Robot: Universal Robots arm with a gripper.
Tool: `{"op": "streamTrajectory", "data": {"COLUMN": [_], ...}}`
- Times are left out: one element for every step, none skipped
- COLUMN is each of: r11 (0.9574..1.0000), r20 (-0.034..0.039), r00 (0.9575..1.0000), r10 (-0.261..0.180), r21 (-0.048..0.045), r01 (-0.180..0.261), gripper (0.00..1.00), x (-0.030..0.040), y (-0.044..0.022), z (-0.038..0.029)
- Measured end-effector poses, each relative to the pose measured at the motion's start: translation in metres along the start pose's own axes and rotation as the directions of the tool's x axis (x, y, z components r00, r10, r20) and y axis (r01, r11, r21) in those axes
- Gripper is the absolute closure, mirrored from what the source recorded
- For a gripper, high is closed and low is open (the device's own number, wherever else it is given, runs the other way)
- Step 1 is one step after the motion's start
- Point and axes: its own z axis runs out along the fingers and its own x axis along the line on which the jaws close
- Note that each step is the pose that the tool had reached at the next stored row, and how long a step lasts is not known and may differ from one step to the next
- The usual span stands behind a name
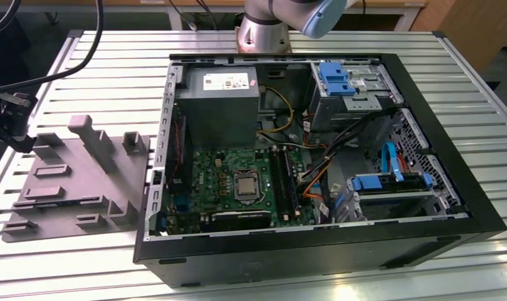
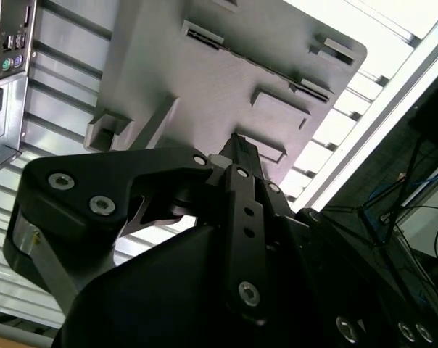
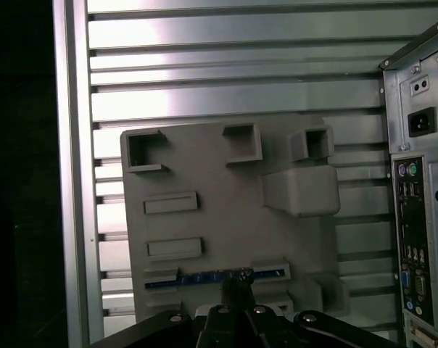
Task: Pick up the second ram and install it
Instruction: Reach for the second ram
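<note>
my pincer (image 1: 20, 144) hangs over the grey holder plate (image 1: 69, 182). the plate lies on the bench (image 1: 111, 56) close to the bench edge at the exterior view's left, just beside the open computer case (image 1: 320, 257).

the second ram (image 3: 197, 278) stands on edge in a slot of that plate, on the side farthest from the three hollow upright blocks (image 3: 143, 151). its long axis runs along the bench slats, from the bench's edge rail (image 3: 70, 181) toward the rear panel (image 3: 422, 217) of the case.

in the first wrist view the tip of my pincer (image 3: 237, 279) overlaps the stick a little toward its case end. i judge that the ram lies straight beneath me and across my line of sight, not off to either side. the plate looks some way below in the second wrist view, past my pincer (image 2: 239, 145), so i take myself to be above the stick, not on it.

the pincer is together. the ram is in its slot, not in my grasp.
</note>
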Motion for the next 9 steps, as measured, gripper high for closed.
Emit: {"op": "streamTrajectory", "data": {"r11": [1.0000,1.0000,1.0000,1.0000,1.0000,1.0000,1.0000,1.0000,1.0000], "r20": [0.0001,0.0001,0.0001,0.0001,0.0002,0.0003,0.0002,0.0002,0.0001], "r00": [1.0000,1.0000,1.0000,1.0000,1.0000,1.0000,1.0000,1.0000,1.0000], "r10": [0.000,0.000,0.000,0.000,0.000,0.000,0.000,0.000,0.000], "r21": [0.0000,-0.0001,-0.0001,0.0000,-0.0002,-0.0003,-0.0001,-0.0001,-0.0001], "r01": [0.000,0.000,0.000,0.000,0.000,0.000,0.000,0.000,0.000], "gripper": [0.89,0.89,0.89,0.89,0.89,0.89,0.89,0.89,0.89], "x": [0.0007,0.0016,0.0024,0.0031,0.0036,0.0040,0.0044,0.0047,0.0048], "y": [-0.0001,-0.0002,-0.0003,-0.0004,-0.0005,-0.0005,-0.0006,-0.0006,-0.0006], "z": [0.0005,0.0010,0.0015,0.0019,0.0024,0.0027,0.0030,0.0033,0.0035]}}
